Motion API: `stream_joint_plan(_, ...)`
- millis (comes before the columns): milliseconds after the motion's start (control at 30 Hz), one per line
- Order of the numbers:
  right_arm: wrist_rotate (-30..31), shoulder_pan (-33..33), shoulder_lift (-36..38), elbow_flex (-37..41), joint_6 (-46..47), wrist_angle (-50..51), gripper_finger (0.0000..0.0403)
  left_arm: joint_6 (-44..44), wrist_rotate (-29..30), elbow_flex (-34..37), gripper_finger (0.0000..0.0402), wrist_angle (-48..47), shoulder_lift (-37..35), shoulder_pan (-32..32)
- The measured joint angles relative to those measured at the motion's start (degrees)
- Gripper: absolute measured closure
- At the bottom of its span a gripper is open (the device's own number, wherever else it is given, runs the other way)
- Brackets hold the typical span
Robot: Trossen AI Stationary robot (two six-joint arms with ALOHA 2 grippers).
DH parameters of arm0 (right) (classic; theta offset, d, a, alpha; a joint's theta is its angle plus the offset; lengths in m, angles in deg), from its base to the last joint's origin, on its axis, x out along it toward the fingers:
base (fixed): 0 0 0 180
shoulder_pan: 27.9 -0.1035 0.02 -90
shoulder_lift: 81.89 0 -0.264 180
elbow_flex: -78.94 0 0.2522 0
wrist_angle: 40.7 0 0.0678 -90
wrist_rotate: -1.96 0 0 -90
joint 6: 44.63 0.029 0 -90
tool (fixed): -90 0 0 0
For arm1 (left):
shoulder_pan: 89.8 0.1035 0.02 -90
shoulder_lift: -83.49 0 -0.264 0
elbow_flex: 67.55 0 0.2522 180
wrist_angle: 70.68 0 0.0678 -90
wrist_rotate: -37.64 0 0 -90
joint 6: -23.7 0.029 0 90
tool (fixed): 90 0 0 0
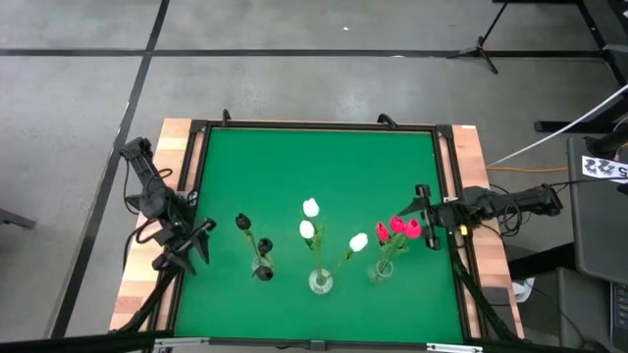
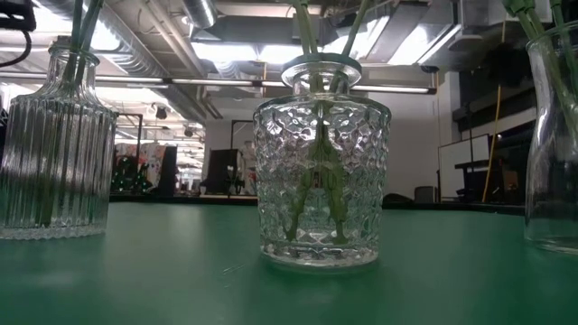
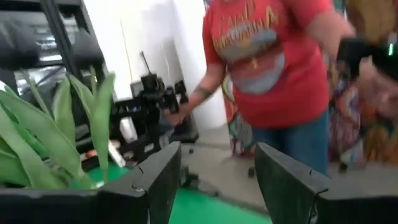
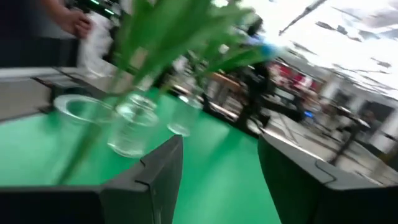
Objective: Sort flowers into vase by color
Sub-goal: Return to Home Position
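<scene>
Three glass vases stand in a row near the table's near edge. The left vase (image 1: 262, 268) holds three black tulips (image 1: 243, 223), the middle vase (image 1: 320, 282) three white tulips (image 1: 311, 208), and the right vase (image 1: 381, 270) the red-pink tulips (image 1: 398, 228). The low view shows a ribbed vase (image 2: 50, 153), a diamond-patterned vase (image 2: 321, 162) and a smooth one (image 2: 555, 135), with green stems inside. My left gripper (image 1: 199, 240) (image 3: 217, 155) is open, left of the black tulips. My right gripper (image 1: 425, 216) (image 4: 221, 146) is open, just right of the red-pink tulips. Neither touches anything.
A raised black frame (image 1: 314, 126) borders the green table top (image 1: 314, 167), whose far half lies bare. A person in a red shirt (image 3: 267, 56) stands beyond the table in the left wrist view. Green leaves (image 3: 56, 137) (image 4: 168, 37) show close to both wrist cameras.
</scene>
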Motion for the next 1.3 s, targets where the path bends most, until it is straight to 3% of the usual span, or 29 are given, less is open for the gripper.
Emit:
stream_joint_plan(167,6.8,0.2,-0.1,0.0,-0.9,1.2,0.0194,-2.6,6.2,0.0,0.0201,-4.4,0.0,0.0)
stream_joint_plan(467,7.5,0.1,-0.1,0.0,-0.7,1.4,0.0194,-4.8,6.7,0.0,0.0201,-5.3,0.0,0.8)
stream_joint_plan(667,8.2,0.1,-0.1,0.0,-0.8,1.4,0.0194,-19.9,19.5,0.0,0.0202,-3.8,0.6,5.1)
stream_joint_plan(900,8.2,0.1,-0.1,0.0,-0.9,1.4,0.0194,-20.2,20.1,0.0,0.0202,-3.7,0.8,9.7)
stream_joint_plan(1067,8.2,0.1,-0.1,0.0,-0.9,1.4,0.0194,-20.9,17.0,0.0,0.0202,-2.7,0.0,13.0)
stream_joint_plan(1233,8.2,0.1,-0.1,0.0,-1.3,1.4,0.0194,-15.2,2.2,0.0,0.0202,1.2,0.0,18.1)
stream_joint_plan(1300,8.2,0.1,-0.1,0.0,-1.3,1.4,0.0194,-16.2,-1.2,0.0,0.0202,0.5,0.0,20.8)
